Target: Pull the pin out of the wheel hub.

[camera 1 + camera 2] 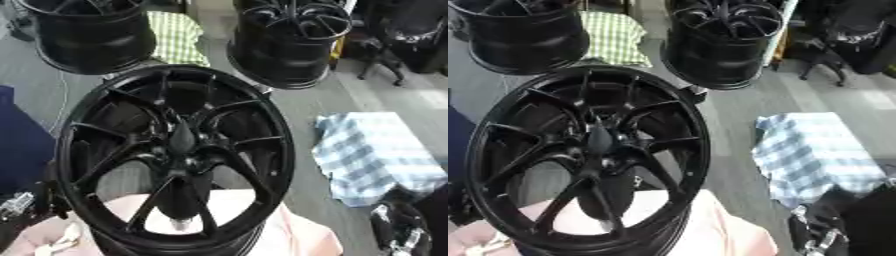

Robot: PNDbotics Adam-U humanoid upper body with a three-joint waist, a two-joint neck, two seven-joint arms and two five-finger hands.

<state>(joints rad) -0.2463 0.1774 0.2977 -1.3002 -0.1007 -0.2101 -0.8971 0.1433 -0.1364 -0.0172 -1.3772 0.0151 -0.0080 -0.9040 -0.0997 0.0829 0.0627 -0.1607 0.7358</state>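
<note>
A large black wheel hub [96, 165] with many spokes fills the middle of both views, lying on a pink cloth [297, 235]. From its centre bore rises a dark, pointed pin [181, 138]. Neither hand touches the pin. My left hand [19, 204] shows as black and silver parts at the lower left, just outside the rim. My right hand [398, 229] sits at the lower right corner, well away from the hub. A small silver part [179, 223] shows between the spokes near the hub's front rim.
Two more black wheels stand behind, one at the back left [92, 35] and one at the back right [289, 45]. A green checked cloth [179, 35] lies between them. A blue and white checked cloth [376, 155] lies right of the hub. A dark blue shape [17, 140] borders the left.
</note>
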